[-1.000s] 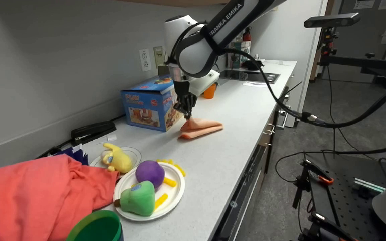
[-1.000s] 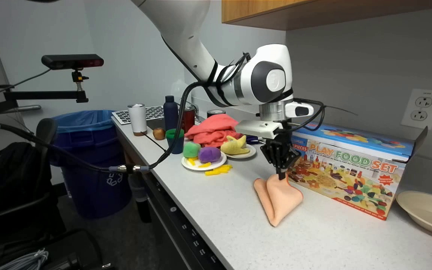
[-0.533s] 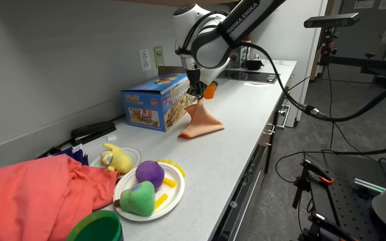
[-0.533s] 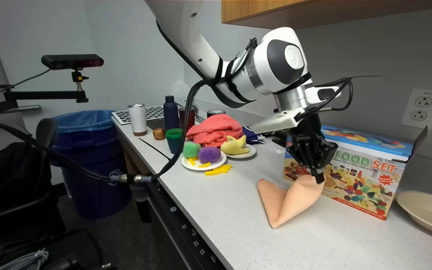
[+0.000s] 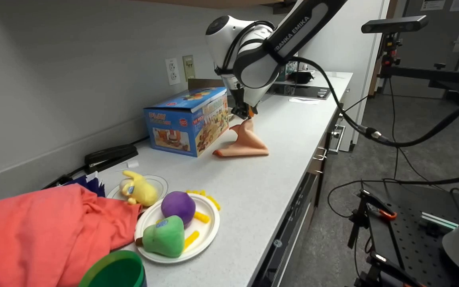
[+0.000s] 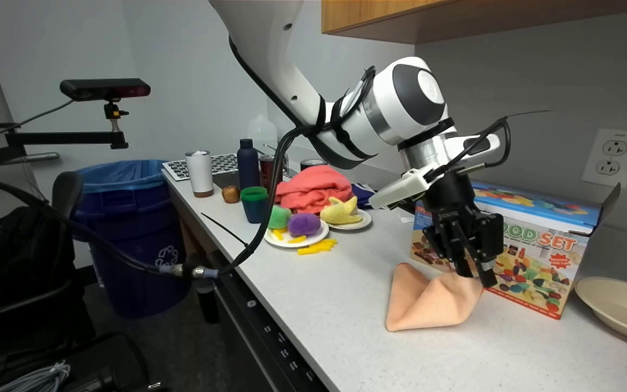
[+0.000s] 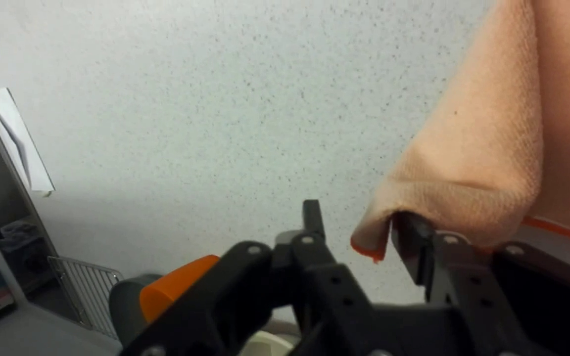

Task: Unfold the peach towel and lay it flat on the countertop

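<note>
The peach towel shows in both exterior views (image 5: pixel 249 144) (image 6: pixel 428 305). It is partly folded, with its lower edge on the countertop (image 5: pixel 249 191) and one corner raised at my gripper (image 6: pixel 475 273). In the wrist view my gripper (image 7: pixel 359 217) is open, its two fingers well apart. The raised part of the towel (image 7: pixel 483 123) drapes over the right finger's tip, and a small orange-edged corner hangs into the gap. The left finger is free of cloth. The towel's far side is out of the wrist view.
A blue play food box (image 5: pixel 181 123) stands against the wall close beside the gripper. A beige bowl (image 6: pixel 624 307) and an orange cup (image 7: pixel 181 282) are near. Plates with plush food (image 5: pixel 177 229) and a coral-red cloth heap (image 5: pixel 50 235) lie further along the countertop.
My gripper lifted the towel's corner and carried it away from the plates, pulling the fold up. In the last half second it dropped slightly and its fingers opened; the towel slumped and shifted along.
</note>
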Robot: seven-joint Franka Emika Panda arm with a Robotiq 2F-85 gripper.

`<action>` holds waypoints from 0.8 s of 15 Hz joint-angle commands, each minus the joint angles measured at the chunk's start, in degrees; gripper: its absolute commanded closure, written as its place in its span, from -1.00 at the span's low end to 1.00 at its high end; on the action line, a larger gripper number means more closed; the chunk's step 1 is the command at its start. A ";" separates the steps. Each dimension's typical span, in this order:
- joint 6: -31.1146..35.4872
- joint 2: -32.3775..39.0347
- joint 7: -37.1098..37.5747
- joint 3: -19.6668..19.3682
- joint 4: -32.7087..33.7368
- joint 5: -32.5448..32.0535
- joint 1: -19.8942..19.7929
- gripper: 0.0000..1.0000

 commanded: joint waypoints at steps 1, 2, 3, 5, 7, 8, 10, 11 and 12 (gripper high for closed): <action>-1.10 -1.14 4.43 -0.53 -0.82 -5.29 1.85 -0.47; -1.17 -1.70 5.26 -0.31 -1.13 -6.84 2.09 -0.60; -1.19 -2.06 6.32 -0.17 -1.34 -8.59 2.32 -0.78; -1.66 -3.09 9.17 -0.12 -1.93 -13.47 3.16 -1.00; -3.02 -3.69 11.05 0.58 -2.07 -16.94 3.08 -1.00; -3.46 -4.04 11.22 1.19 -2.37 -17.63 2.66 -1.00; -3.18 -4.96 10.43 2.59 -3.48 -17.39 1.74 -1.00; -1.82 -5.43 9.05 3.36 -4.19 -16.13 1.12 -1.00; 0.08 -5.77 6.73 4.41 -4.74 -13.82 0.13 -1.00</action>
